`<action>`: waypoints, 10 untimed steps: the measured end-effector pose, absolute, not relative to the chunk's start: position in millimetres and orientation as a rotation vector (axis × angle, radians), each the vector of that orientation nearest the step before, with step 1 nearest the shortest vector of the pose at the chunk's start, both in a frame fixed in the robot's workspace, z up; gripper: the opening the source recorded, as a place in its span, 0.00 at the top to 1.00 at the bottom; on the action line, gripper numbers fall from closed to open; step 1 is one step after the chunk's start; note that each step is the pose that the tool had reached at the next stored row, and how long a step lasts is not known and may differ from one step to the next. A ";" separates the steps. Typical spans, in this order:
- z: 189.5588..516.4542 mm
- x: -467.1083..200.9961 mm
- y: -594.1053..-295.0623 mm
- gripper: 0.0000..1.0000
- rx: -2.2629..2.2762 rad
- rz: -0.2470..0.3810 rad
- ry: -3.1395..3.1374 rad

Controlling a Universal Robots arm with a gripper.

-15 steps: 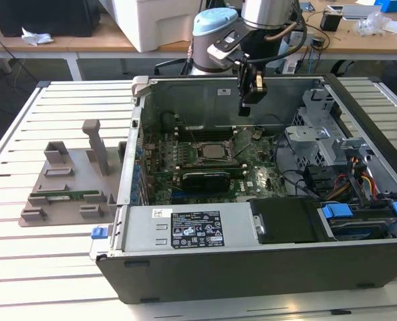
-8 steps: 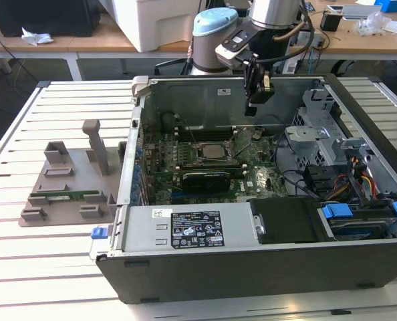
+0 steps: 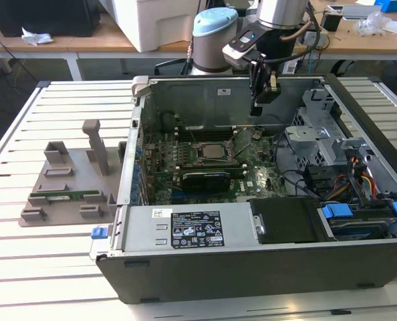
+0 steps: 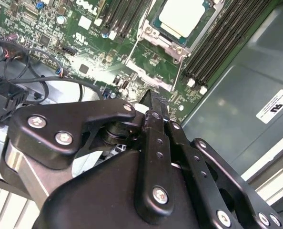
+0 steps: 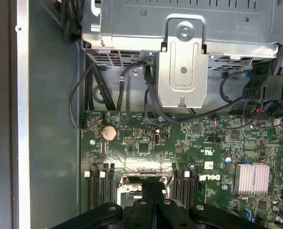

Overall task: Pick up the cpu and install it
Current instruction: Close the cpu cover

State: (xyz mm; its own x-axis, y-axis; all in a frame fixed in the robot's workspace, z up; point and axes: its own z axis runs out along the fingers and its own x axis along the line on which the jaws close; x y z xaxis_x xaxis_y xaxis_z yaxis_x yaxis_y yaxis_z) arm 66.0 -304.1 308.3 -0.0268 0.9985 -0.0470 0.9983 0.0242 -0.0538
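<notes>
While the cpu [image 3: 208, 150] sits in its socket on the motherboard [image 5: 146, 143], the jaws hang above the board nearby, pinched together, holding nothing.

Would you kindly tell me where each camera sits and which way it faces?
Exterior view: off the arm, looks down into the open case; arm and gripper show.
First wrist view: on the arm, faces motherboard and drive cage; gripper shows.
Second wrist view: on the arm, looks past the gripper at the cpu.
Shared: all show motherboard and gripper; exterior and second wrist views share the cpu.
</notes>
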 end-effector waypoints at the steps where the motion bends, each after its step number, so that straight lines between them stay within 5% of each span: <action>1: 308.3 67.1 -304.1 0.89 -2.189 0.112 -2.245; 10: 308.2 83.0 -303.8 0.89 -2.189 0.112 -2.245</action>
State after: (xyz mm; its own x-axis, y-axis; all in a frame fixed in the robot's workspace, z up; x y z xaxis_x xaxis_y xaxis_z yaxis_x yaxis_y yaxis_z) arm 83.0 -303.8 308.2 -0.0268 0.9985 -0.0470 0.9983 0.0242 -0.0538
